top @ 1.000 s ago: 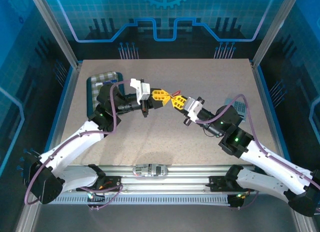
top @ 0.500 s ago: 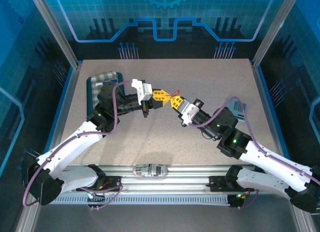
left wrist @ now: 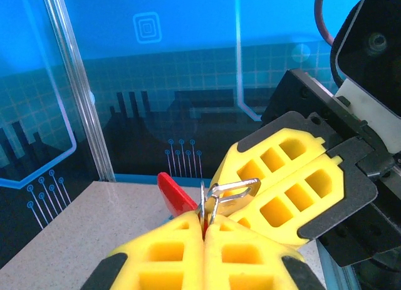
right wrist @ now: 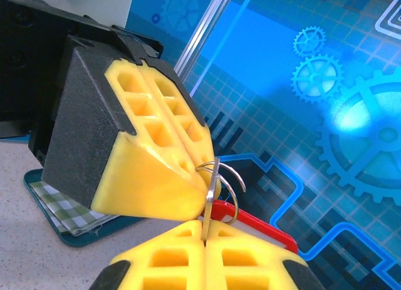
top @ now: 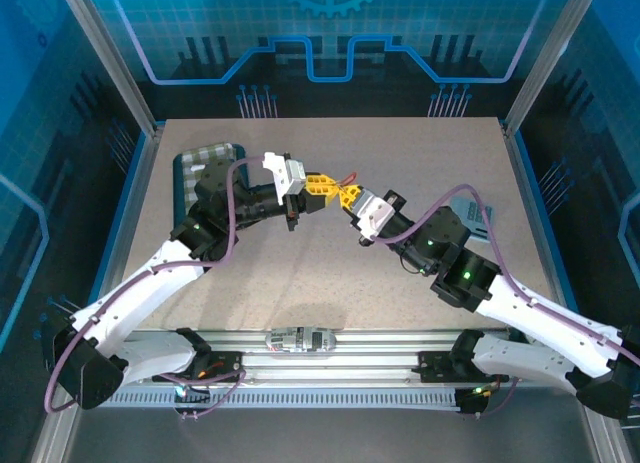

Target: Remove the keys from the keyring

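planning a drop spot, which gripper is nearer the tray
Left. The left gripper sits right of the tray; the right gripper meets it from farther right.

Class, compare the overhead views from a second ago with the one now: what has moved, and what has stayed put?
The right claw shifted only slightly, its wrist turning, drawing closer to the left claw, which edged slightly farther back. Nothing was let go: both claws stayed shut on the keyring in mid-air, red tag sticking out.
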Controlling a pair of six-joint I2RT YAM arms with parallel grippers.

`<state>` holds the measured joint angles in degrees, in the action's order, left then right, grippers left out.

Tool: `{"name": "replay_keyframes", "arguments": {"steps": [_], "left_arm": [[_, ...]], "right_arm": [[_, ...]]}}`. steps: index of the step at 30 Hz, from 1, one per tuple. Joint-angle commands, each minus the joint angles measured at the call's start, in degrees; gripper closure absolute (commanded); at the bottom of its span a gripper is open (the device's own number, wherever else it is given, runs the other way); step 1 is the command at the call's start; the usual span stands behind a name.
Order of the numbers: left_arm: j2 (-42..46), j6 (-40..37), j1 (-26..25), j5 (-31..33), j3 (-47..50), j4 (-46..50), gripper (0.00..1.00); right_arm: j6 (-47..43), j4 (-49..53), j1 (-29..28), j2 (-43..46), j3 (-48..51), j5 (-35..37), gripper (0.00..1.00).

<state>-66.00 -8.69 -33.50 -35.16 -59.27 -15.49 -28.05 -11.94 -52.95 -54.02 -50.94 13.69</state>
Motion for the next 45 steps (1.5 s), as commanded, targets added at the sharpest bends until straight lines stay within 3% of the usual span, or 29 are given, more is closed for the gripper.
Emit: {"name": "replay_keyframes", "arguments": {"steps": [1, 6, 9, 11, 17, 23, 28, 40, 45], "left_arm": [[-1.27, -0.72, -2.71, -4.57, -0.68, 3.53, 1.0], [-1.18, -0.8, -2.78, -4.53, -0.54, 3.71, 1.0], [-1.24, -0.82, -2.8, -4.33, -0.5, 3.88, 1.0], [-1.34, -0.63, -2.86, -4.14, -0.5, 3.88, 1.0], [-1.5, -0.2, -3.15, -3.78, -0.75, 4.19, 1.0], [-1.22, 0.24, -3.19, -2.68, 0.0, 4.25, 0.73], [-0.13, 0.69, -3.12, -2.07, 1.29, 3.21, 0.63], [1.51, -0.56, -3.07, -1.8, 2.4, 4.28, 0.55], [2.0, 0.69, -1.54, -1.29, 2.96, 2.96, 0.54]], "right_arm": [[1.57, -3.15, -1.72, -1.53, -2.15, -3.23, 0.89], [2.97, -3.16, -1.62, -1.82, -2.23, -2.75, 0.86], [4.05, -4.86, -1.54, -1.88, -2.41, -2.27, 0.91], [4.49, -4.81, -1.53, -1.92, -2.74, -2.18, 1.0], [3.48, -3.79, -1.46, -2.74, -3.54, -1.97, 1.0], [5.43, 0.1, 0.8, -2.49, -5.11, -3.19, 1.0], [6.48, 1.63, 2.4, -2.06, -5.74, -4.73, 1.0], [11.7, 3.54, 6.07, -1.53, -6.52, -10.79, 1.0], [17.02, 6.72, 10.41, -1.26, -7.89, -17.55, 1.0]]}}
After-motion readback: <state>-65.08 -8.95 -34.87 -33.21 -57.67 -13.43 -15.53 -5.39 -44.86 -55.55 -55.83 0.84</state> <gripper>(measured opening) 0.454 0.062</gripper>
